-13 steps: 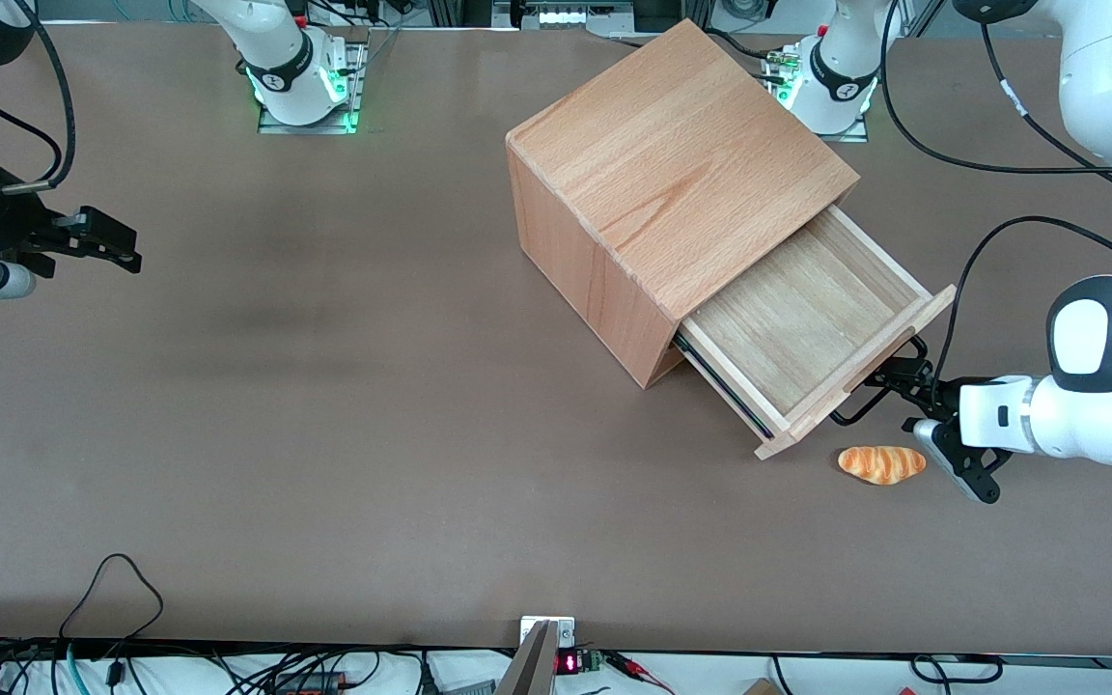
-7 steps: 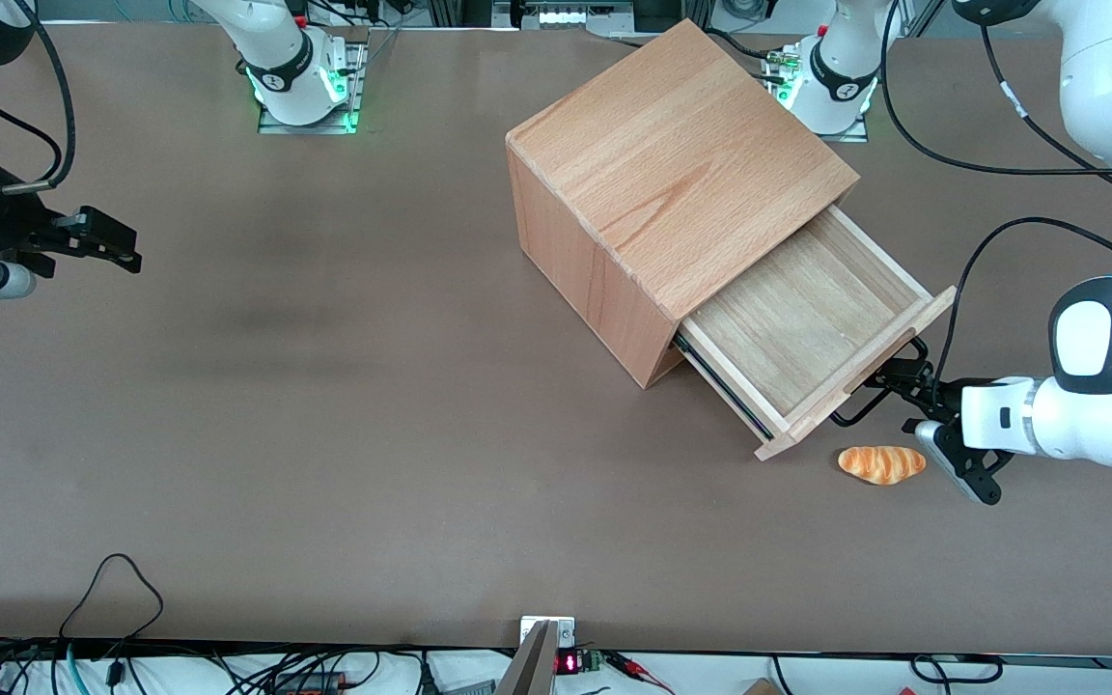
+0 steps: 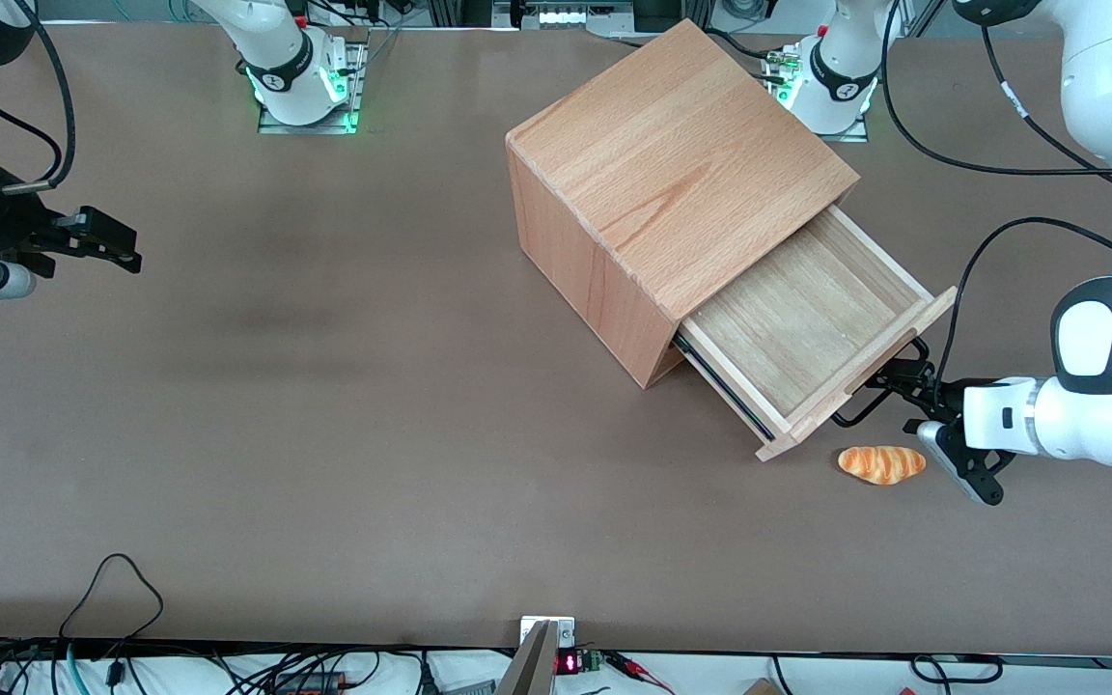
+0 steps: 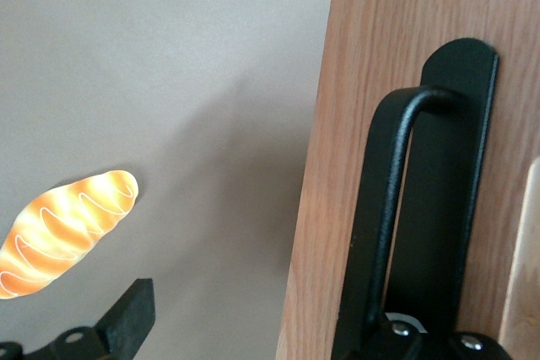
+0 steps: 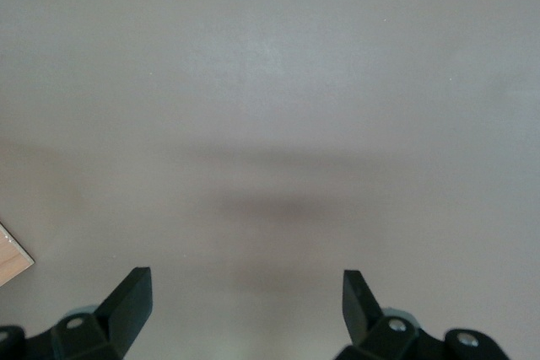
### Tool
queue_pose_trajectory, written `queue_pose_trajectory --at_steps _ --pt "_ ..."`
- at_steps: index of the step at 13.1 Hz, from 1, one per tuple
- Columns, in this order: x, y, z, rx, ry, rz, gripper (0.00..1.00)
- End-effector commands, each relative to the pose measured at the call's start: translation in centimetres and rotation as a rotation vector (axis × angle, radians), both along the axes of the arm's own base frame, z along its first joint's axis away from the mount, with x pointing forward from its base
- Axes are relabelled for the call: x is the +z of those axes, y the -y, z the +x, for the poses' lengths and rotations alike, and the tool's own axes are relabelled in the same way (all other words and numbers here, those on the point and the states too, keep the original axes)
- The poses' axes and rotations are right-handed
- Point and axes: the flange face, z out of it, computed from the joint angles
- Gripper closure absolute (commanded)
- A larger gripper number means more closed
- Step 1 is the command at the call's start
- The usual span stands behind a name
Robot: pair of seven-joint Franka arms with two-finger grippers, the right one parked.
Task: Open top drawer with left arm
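The top drawer of the beech cabinet stands pulled far out, and its inside is bare. Its plain front carries the long black bar handle. My left arm reaches in, gripper pointing mostly down, from the working arm's end. Its gripper sits open right at the drawer front. One fingertip hangs over bare table. The other is hidden at the handle's lower part, so I cannot tell whether it touches the bar.
An orange bread roll lies on the brown table just in front of the drawer front, nearer the front camera than my gripper. Black cables loop above the table beside the drawer.
My left arm has drifted a few pixels toward its own end of the table. The drawer, cabinet and bread roll have stayed put.
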Motion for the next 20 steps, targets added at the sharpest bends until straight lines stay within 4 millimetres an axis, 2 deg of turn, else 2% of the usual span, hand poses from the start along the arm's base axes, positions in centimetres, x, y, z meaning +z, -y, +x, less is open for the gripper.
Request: queue_pose_trajectory --at_steps 1,9,11,13,16,18,19,20 --pt "3.2 -1.1 0.5 0.008 0.017 -0.048 0.00" --pt "3.8 -0.7 0.1 0.005 -0.005 -0.075 0.00" --pt "5.4 -0.9 0.0 -0.004 -0.006 -0.074 0.00" --pt "6.5 -2.3 -0.2 0.008 -0.006 -0.081 0.00" --pt "9.8 -3.6 -0.8 0.053 0.025 -0.046 0.00" --pt "12.2 -5.3 -1.5 0.137 0.034 -0.003 0.00" --pt "13.0 -5.8 -1.8 0.149 0.041 0.056 0.00" --pt "14.7 -6.1 -2.3 0.160 0.061 0.116 0.00"
